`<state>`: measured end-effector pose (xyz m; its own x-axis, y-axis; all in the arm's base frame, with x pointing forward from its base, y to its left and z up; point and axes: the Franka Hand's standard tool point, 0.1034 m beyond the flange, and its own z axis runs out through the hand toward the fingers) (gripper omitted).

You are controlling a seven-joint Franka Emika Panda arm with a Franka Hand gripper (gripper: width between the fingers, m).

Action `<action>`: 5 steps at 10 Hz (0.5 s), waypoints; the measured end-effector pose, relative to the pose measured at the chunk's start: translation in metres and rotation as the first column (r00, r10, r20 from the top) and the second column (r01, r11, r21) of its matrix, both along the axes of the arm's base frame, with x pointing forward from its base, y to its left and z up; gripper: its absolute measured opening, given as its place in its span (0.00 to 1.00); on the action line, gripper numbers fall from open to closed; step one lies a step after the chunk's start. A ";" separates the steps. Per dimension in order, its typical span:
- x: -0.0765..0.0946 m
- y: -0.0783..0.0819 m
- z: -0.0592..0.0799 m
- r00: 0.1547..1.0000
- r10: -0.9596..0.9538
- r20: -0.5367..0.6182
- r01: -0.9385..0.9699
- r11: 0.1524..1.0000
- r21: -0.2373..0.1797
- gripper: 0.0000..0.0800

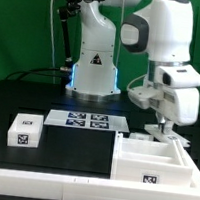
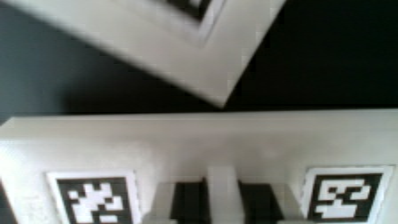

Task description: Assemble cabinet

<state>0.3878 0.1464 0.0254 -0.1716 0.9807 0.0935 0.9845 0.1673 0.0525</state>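
The cabinet body (image 1: 130,168), an open white box, lies nearest the camera. Just beyond its far wall hangs the gripper (image 1: 163,122). In the wrist view two dark fingers (image 2: 187,200) straddle a pale strip of a flat white panel, and they have closed on it, so it is gripped. The step looks like lifting the panel: keep the fingers closed on it, then rise squarely. A white tagged block (image 1: 26,128) sits toward the exterior view's left of the body, and beyond the body lies the marker board (image 1: 86,120).
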 end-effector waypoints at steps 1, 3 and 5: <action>0.005 -0.006 0.008 0.998 -0.065 0.011 0.065 0.998 -0.003 0.09; 0.015 -0.015 0.028 0.993 -0.119 0.026 0.120 0.992 -0.031 0.09; 0.026 -0.022 0.037 0.990 -0.136 0.028 0.137 0.989 -0.051 0.09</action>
